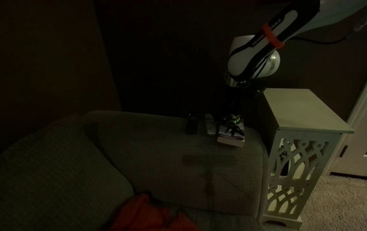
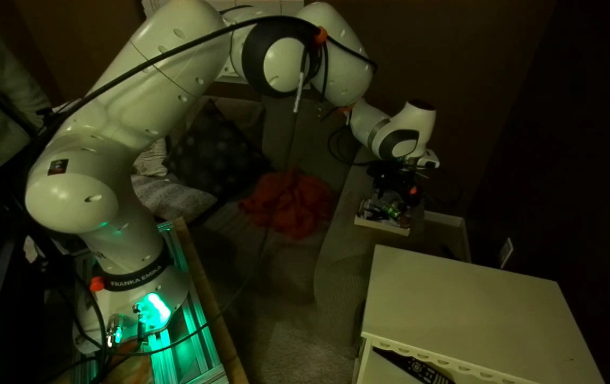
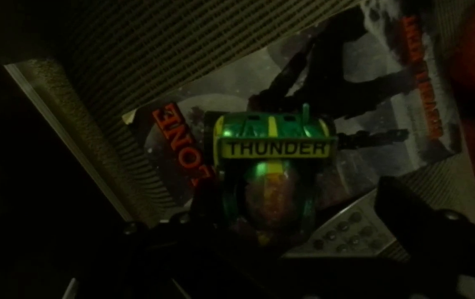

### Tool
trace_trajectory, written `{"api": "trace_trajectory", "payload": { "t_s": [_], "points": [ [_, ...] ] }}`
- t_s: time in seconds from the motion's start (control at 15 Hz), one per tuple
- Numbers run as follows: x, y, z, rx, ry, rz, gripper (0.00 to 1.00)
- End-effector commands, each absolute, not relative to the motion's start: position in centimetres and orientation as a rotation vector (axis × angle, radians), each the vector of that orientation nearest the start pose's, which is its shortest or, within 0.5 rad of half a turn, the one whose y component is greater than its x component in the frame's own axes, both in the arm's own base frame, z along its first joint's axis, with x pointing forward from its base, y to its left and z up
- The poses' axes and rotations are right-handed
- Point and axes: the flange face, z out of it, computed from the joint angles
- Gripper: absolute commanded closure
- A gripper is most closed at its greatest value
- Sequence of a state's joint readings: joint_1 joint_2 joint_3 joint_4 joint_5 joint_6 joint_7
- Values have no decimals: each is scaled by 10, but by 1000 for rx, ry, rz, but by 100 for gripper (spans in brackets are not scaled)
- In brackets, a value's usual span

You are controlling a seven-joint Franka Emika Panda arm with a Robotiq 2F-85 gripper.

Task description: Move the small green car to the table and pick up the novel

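The small green car (image 3: 270, 128), green with yellow stripes and the word THUNDER, sits on top of the novel (image 3: 229, 87). The novel has a pale and dark cover with red letters and lies on the sofa arm. In both exterior views the car (image 1: 233, 120) (image 2: 390, 209) rests on the novel (image 1: 231, 141) (image 2: 382, 226). My gripper (image 3: 295, 191) is open, its dark fingers apart on either side of the car's near end. The gripper (image 1: 233, 104) (image 2: 398, 184) is just above the car; dimness hides any contact. The white table (image 1: 305, 109) (image 2: 459, 309) stands beside the sofa arm.
A pale remote-like bar (image 1: 210, 124) lies beside the novel and shows under the right finger in the wrist view (image 3: 349, 232). A small dark lump (image 1: 192, 125) lies beyond it. An orange-red cloth (image 2: 288, 202) is on the seat. A black remote (image 2: 417, 368) is under the tabletop.
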State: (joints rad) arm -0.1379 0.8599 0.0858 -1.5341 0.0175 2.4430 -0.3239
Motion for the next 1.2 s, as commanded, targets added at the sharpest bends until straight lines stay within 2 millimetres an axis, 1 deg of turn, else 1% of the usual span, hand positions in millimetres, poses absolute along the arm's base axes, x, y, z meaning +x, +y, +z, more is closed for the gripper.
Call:
{"api": "trace_trajectory", "payload": {
  "t_s": [0.0, 0.07, 0.33, 0.4, 0.47, 0.67, 0.87, 1.0, 1.07, 1.13],
  "points": [
    [723, -59, 142, -3050, -316, -159, 25],
    [724, -62, 142, -3051, -307, -164, 26],
    [729, -63, 145, -3057, -303, -188, 56],
    [729, -62, 147, -3057, -307, -199, 62],
    [730, -60, 150, -3058, -310, -214, 65],
    [728, -54, 152, -3050, -329, -220, 65],
    [719, -39, 165, -3036, -385, -221, 65],
    [708, -33, 182, -3047, -409, -203, 65],
    [704, -31, 191, -3069, -400, -216, 65],
    [698, -33, 204, -3120, -367, -259, 65]
  ]
}}
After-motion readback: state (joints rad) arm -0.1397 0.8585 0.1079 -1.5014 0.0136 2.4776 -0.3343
